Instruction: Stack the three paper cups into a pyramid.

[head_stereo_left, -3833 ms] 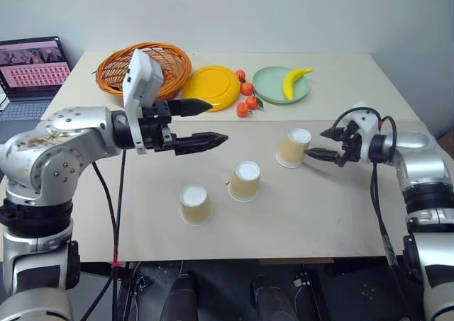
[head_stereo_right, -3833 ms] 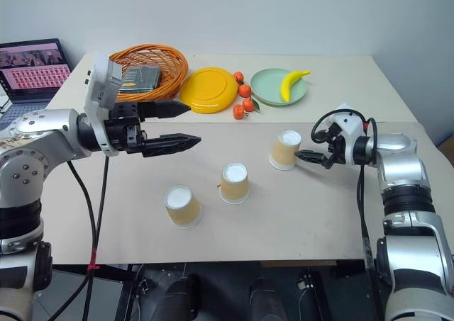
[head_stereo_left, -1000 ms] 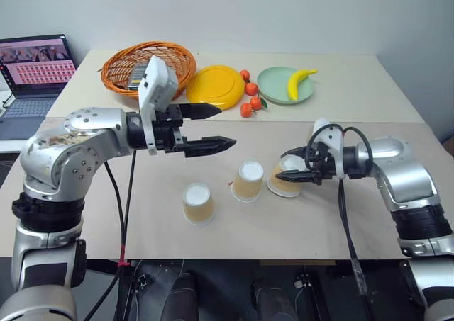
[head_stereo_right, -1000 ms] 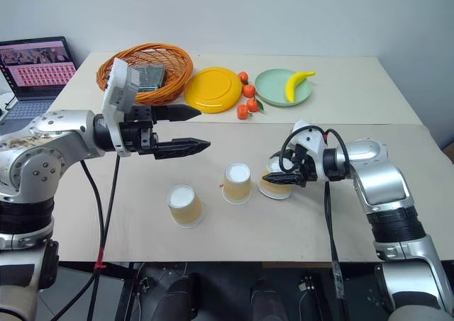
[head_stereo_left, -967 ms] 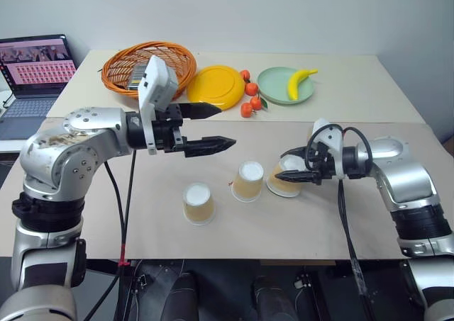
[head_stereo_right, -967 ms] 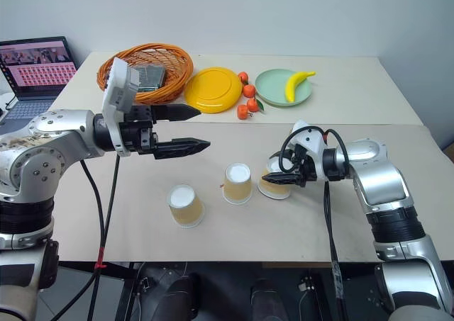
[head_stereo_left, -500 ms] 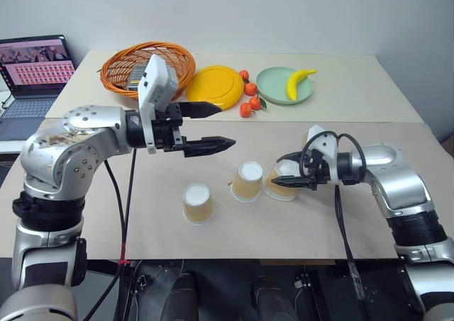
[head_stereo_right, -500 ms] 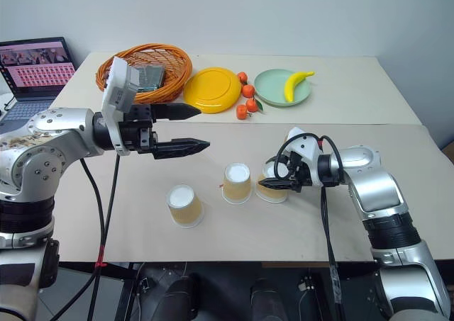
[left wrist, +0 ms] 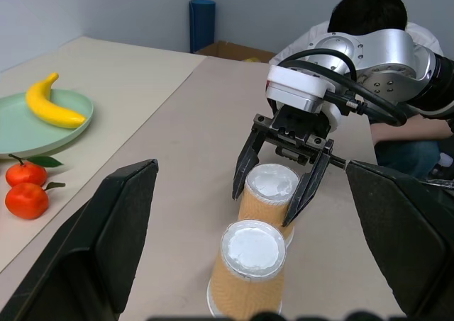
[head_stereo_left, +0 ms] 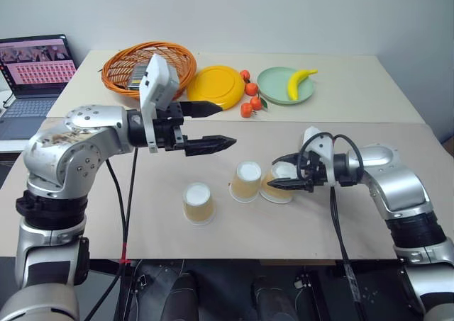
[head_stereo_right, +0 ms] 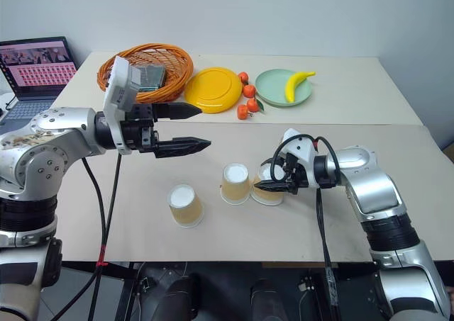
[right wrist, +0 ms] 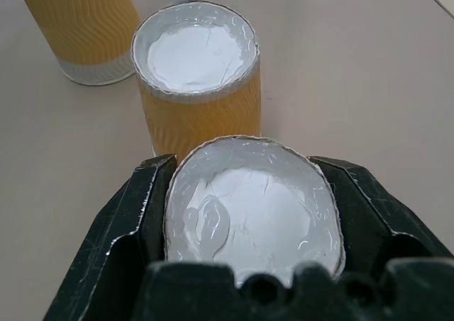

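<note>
With our right tool (head_stereo_left: 285,178) clamped on one cup (head_stereo_left: 279,181) beside the middle cup (head_stereo_left: 245,181), and left tool (head_stereo_left: 213,125) apart, a nudge could topple either.

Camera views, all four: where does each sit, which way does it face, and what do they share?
Left eye: head, looking down on the table; both arms show.
Right eye: same scene, shifted sideways.
Left wrist: looks between the open left gripper at two cups, the right gripper and a person.
Right wrist: looks over the held cup toward the middle cup.
Shared: held and middle cups.
</note>
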Tool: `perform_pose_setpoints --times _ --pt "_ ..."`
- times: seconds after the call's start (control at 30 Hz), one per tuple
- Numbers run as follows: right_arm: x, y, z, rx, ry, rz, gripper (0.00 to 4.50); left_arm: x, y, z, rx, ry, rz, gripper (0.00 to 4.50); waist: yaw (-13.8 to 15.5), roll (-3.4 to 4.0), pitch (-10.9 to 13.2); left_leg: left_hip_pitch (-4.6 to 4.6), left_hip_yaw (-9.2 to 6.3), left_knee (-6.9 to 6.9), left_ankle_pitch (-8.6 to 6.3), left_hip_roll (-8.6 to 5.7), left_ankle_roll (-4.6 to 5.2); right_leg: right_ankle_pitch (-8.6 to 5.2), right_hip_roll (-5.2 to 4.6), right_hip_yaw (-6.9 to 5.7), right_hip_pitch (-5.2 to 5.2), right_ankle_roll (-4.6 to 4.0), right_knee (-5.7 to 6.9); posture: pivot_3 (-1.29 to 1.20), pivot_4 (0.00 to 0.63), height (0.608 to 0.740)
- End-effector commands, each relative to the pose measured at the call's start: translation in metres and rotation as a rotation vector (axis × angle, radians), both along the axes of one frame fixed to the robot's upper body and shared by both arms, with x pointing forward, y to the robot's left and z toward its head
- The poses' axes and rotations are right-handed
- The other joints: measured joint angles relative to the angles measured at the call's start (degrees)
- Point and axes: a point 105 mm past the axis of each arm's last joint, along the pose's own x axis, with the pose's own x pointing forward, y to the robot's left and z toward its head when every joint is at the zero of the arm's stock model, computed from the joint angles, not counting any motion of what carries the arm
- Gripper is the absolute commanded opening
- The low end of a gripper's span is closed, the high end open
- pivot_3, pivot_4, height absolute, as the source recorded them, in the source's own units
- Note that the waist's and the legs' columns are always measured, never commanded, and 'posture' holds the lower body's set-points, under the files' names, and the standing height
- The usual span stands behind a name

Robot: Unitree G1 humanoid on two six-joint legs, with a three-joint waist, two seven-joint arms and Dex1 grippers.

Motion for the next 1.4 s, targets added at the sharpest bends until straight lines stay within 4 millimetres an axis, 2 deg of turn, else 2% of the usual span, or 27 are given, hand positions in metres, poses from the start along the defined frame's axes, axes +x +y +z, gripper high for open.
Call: perform_pose_setpoints --times 0.03,0.13,0.2,0.3,0.43,0.57,0.7,0.77,0.8,0.87,0.97,1.07,1.13,1.17,1.27,1.4 --pt "0.0 0.004 0.014 0.014 -0.044 0.018 2.69 -0.004 -0.002 0.013 -0.01 -0.067 -0.015 4.5 0.0 0.0 0.0 0.0 0.0 -0.01 0.0 0.0 0.0 0.0 0.0 0.0 0.0 0.0 0.0 0.0 0.15 0.732" --pt "0.0 0.003 0.01 0.006 -0.034 0.015 2.69 -0.004 -0.002 0.013 -0.011 -0.069 -0.014 4.5 0.0 0.0 0.0 0.0 0.0 -0.02 0.0 0.0 0.0 0.0 0.0 0.0 0.0 0.0 -0.02 0.0 0.15 0.732" --pt "0.0 0.002 0.008 0.002 -0.03 0.014 3.7 -0.004 -0.002 0.014 -0.011 -0.07 -0.012 4.5 0.0 0.0 0.0 0.0 0.0 -0.02 0.0 0.0 0.0 0.0 0.0 0.0 0.0 0.0 -0.01 0.0 0.15 0.732" --pt "0.001 0.003 0.007 0.004 -0.044 0.015 4.49 -0.004 -0.002 0.014 -0.011 -0.072 -0.012 4.5 0.0 0.0 0.0 0.0 0.0 0.0 0.0 0.0 0.0 0.0 0.0 0.0 0.0 0.0 -0.01 0.0 0.15 0.732" --pt "0.003 0.003 0.017 0.027 -0.087 0.014 4.49 -0.004 -0.002 0.014 -0.011 -0.067 -0.015 4.5 0.0 0.0 0.0 0.0 0.0 -0.01 0.0 0.0 0.0 0.0 0.0 0.0 0.0 0.0 -0.01 0.0 0.15 0.732" --pt "-0.005 -0.001 0.042 0.113 -0.063 0.031 4.49 -0.005 0.0 0.012 -0.006 -0.057 -0.016 4.5 0.01 0.0 0.0 0.0 0.0 -0.01 0.0 0.0 0.0 0.0 0.0 0.0 0.0 0.0 -0.01 0.0 0.15 0.732" --pt "-0.024 -0.008 0.084 0.178 -0.104 0.076 4.49 -0.004 0.003 0.009 -0.003 -0.043 -0.011 4.5 0.08 0.0 0.01 -0.01 -0.01 -0.02 0.0 0.0 0.0 0.0 0.0 -0.01 0.0 0.0 -0.01 0.0 0.15 0.732" --pt "-0.041 -0.012 0.119 0.213 -0.155 0.123 4.49 0.0 0.01 0.002 -0.022 -0.021 0.021 4.5 0.12 0.01 0.01 -0.01 -0.01 -0.03 0.0 0.0 0.0 0.0 0.0 -0.01 0.0 0.0 -0.03 0.0 0.15 0.732" --pt "-0.047 -0.013 0.129 0.22 -0.173 0.138 4.49 0.002 0.014 -0.002 -0.02 -0.018 0.035 4.5 0.11 0.01 0.01 -0.01 -0.01 -0.05 0.0 0.0 0.0 0.0 0.0 0.0 0.0 0.0 -0.03 0.0 0.15 0.732" --pt "-0.056 -0.016 0.137 0.219 -0.177 0.157 4.49 0.002 0.019 -0.005 -0.037 -0.013 0.056 4.5 0.04 0.0 0.0 0.0 -0.01 -0.08 0.0 0.01 0.0 -0.01 0.0 0.0 -0.01 -0.02 -0.04 0.0 0.15 0.732" --pt "-0.08 -0.023 0.131 0.116 -0.105 0.23 4.49 -0.015 0.037 -0.02 -0.047 0.026 0.089 4.5 -0.19 -0.01 0.0 0.0 -0.01 -0.09 -0.01 0.02 0.01 -0.02 -0.01 -0.01 0.0 -0.04 -0.08 0.0 0.15 0.732" --pt "-0.089 -0.024 0.126 0.084 -0.05 0.269 4.49 -0.027 0.047 -0.023 -0.071 -0.005 0.141 4.5 -0.16 -0.01 0.01 0.0 0.01 -0.13 -0.05 0.05 0.06 -0.05 -0.02 0.0 -0.03 -0.11 -0.07 0.0 0.15 0.732" --pt "-0.09 -0.025 0.122 0.082 -0.019 0.286 4.49 -0.024 0.05 -0.02 -0.146 -0.027 0.241 4.5 0.1 -0.01 0.01 0.0 0.01 -0.05 -0.05 0.06 0.06 -0.06 -0.01 -0.02 -0.04 -0.12 -0.02 0.0 0.15 0.732" --pt "-0.089 -0.025 0.119 0.082 -0.004 0.293 4.49 -0.029 0.049 -0.024 -0.16 -0.014 0.249 4.5 0.3 -0.02 0.0 0.02 0.01 -0.01 -0.05 0.05 0.06 -0.07 -0.02 -0.01 0.0 -0.11 -0.03 0.0 0.15 0.732" --pt "-0.087 -0.025 0.112 0.09 0.036 0.325 4.49 -0.044 0.048 -0.04 -0.185 0.023 0.285 4.5 0.13 -0.05 -0.02 0.05 0.03 0.11 -0.05 0.04 0.05 -0.08 -0.06 0.0 0.16 0.04 -0.15 0.0 0.15 0.732" --pt "-0.082 -0.024 0.108 0.096 0.058 0.346 4.49 -0.065 0.05 -0.063 -0.131 0.038 0.282 4.5 -0.01 -0.06 -0.02 0.04 0.04 0.06 -0.05 0.04 0.06 -0.04 -0.04 0.01 0.04 -0.1 -0.06 0.0 0.15 0.732"
